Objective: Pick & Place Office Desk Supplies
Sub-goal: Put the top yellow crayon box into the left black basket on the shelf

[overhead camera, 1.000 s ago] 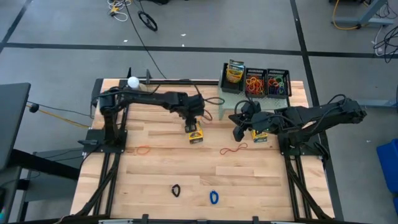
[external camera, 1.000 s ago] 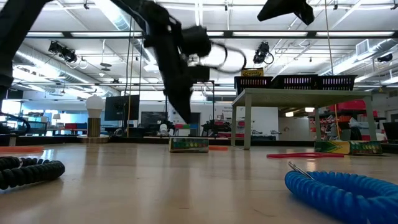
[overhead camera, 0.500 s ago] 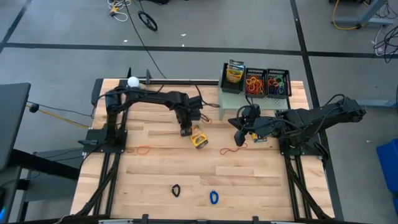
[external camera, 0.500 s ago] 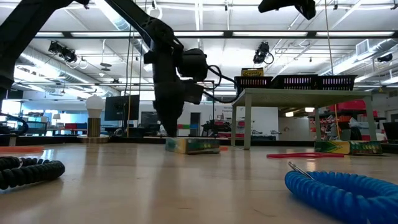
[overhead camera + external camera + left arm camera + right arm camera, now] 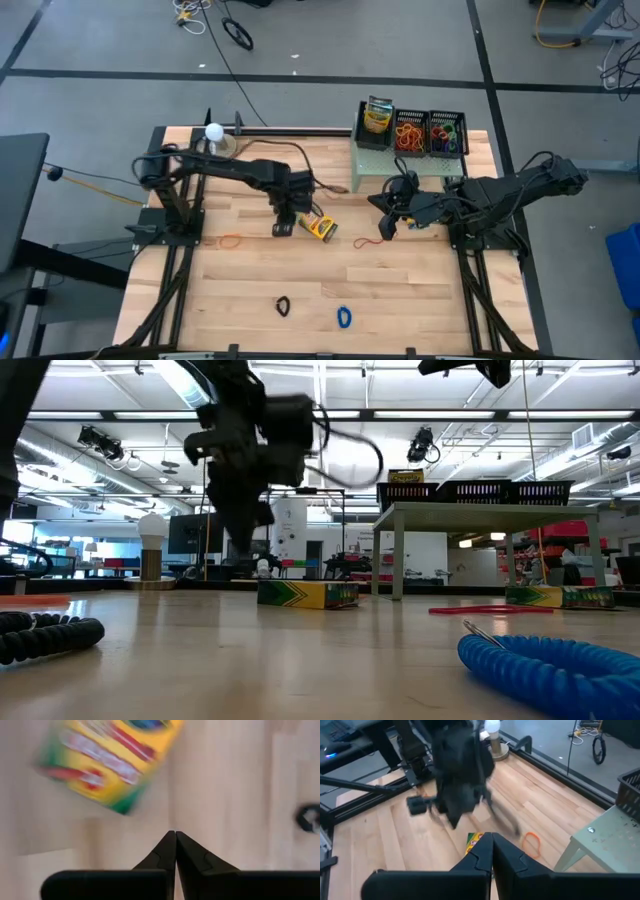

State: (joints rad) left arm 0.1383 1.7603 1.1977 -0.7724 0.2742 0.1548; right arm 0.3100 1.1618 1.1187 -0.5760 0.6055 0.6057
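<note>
A yellow-and-green crayon box lies flat and slantwise on the wooden table, also in the low view and the left wrist view. My left gripper hangs just to its left, pointing steeply down. Its fingers are shut and clear of the box. My right gripper is shut too and hangs high above a red rubber band. A second crayon box lies on the table under my right arm.
The pale green shelf at the far right carries a crayon box and two black trays of rubber bands. Loose bands lie on the table: orange, black, blue. A white light bulb stands far left.
My left gripper has left the crayon box and moved toward the table's near left, tipping more steeply down. The box has slid a little toward the near edge and turned slantwise, staying flat on the table. My right arm has kept still.
</note>
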